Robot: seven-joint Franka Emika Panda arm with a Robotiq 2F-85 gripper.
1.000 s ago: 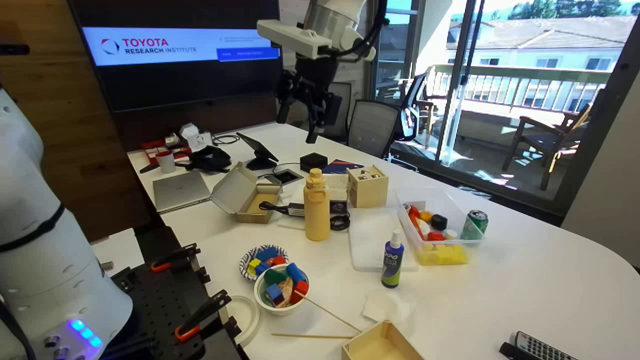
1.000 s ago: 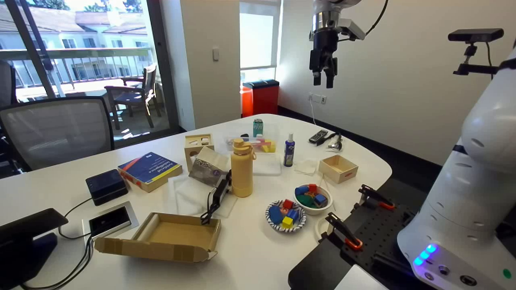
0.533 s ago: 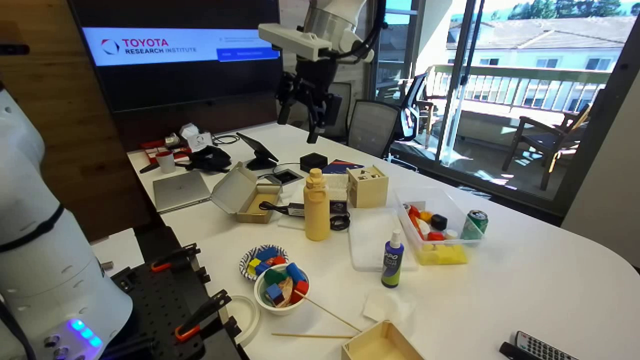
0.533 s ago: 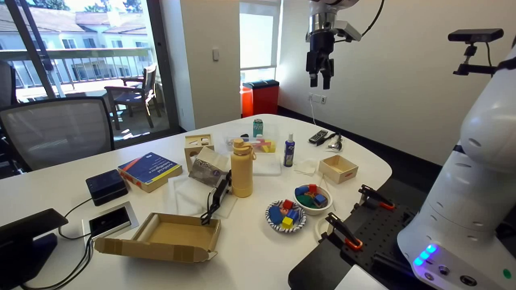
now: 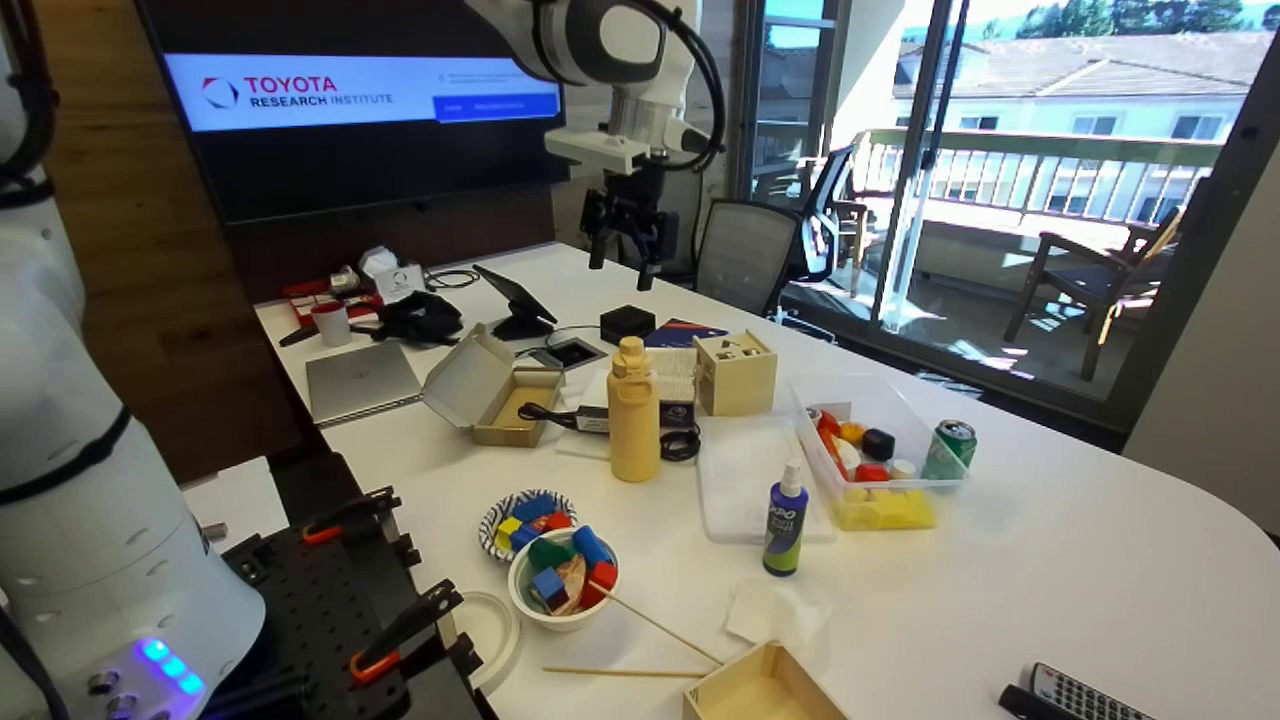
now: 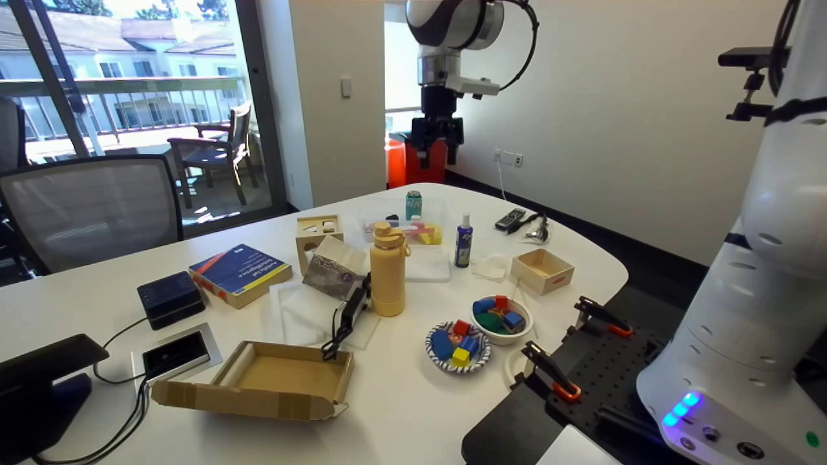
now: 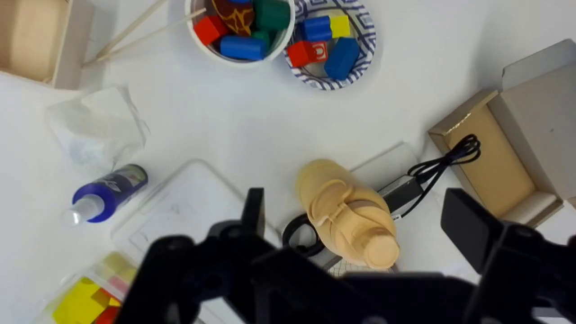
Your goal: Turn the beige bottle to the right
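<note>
The jaws hang apart, the bottle (image 6: 387, 271) below and aside. Approach seems the step; next, they should centre and descend.

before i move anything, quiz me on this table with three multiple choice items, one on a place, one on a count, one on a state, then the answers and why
1. Where is the gripper relative to the beige bottle?
A. clamped around its neck
B. in the air, apart from it
C. pressed against its base

2. How many yellow blocks show in the patterned bowl?
A. one
B. three
C. five

3. What state is the cardboard box in?
A. shut
B. folded flat
C. open

1: B, since both exterior views show a gap between the two.
2: A, since the wrist view shows a single yellow one among the red and blue pieces.
3: C, since its lid is tipped back in an exterior view and the inside shows.
</note>
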